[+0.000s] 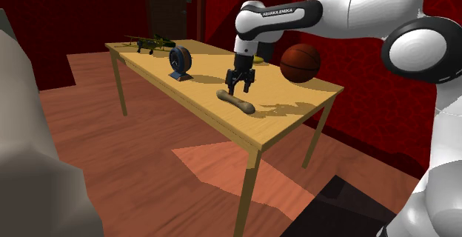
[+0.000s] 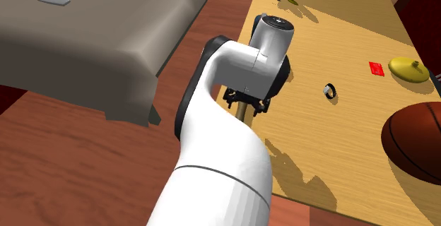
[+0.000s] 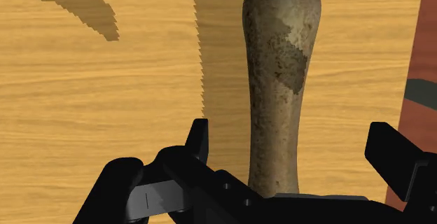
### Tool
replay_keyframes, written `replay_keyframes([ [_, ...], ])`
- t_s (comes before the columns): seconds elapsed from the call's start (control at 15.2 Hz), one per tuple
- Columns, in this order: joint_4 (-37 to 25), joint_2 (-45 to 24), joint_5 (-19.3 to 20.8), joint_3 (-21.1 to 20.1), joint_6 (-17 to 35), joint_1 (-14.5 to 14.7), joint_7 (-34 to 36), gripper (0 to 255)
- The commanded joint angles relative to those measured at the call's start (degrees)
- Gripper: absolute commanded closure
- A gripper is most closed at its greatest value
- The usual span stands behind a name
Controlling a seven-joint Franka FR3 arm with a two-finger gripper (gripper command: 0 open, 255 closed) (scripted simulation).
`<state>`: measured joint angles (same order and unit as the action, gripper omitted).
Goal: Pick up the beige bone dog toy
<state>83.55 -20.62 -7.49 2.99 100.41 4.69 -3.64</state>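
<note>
Arm [image 1: 333, 13] angled downward, jaws spread astride bone [image 3: 280, 82]

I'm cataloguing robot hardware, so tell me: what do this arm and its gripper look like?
The arm has smooth, rounded white shells with dark joints, and a black band near the wrist carries white lettering. The gripper is mostly black, with two angular, flat-sided fingers and small round holes in its body.

The shoulder camera looks over the desk [image 1: 281, 124] from the side, the second one steeply down from above, the wrist camera close over it.
</note>
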Motion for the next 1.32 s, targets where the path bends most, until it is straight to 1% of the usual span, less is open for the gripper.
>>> replay_keyframes([
  [0.0, -2.3, -2.3, -0.2, -0.2, 0.1, 0.1, -0.1, 0],
  [0.4, 1.5, -2.8, -0.3, -0.3, 4.5, 0.2, -0.6, 0],
  [0.53, 1.9, -2.9, -0.3, -0.3, 4.9, 0.2, -0.7, 0],
  [0.59, 1.7, -2.9, -0.3, -0.3, 4.8, 0.2, -0.7, 255],
  [1.19, 1.9, -2.9, -0.3, -0.3, 4.9, 0.2, -0.7, 255],
  [1.25, 1.3, -2.8, -0.3, -0.3, 4.2, 0.2, -0.6, 255],
])
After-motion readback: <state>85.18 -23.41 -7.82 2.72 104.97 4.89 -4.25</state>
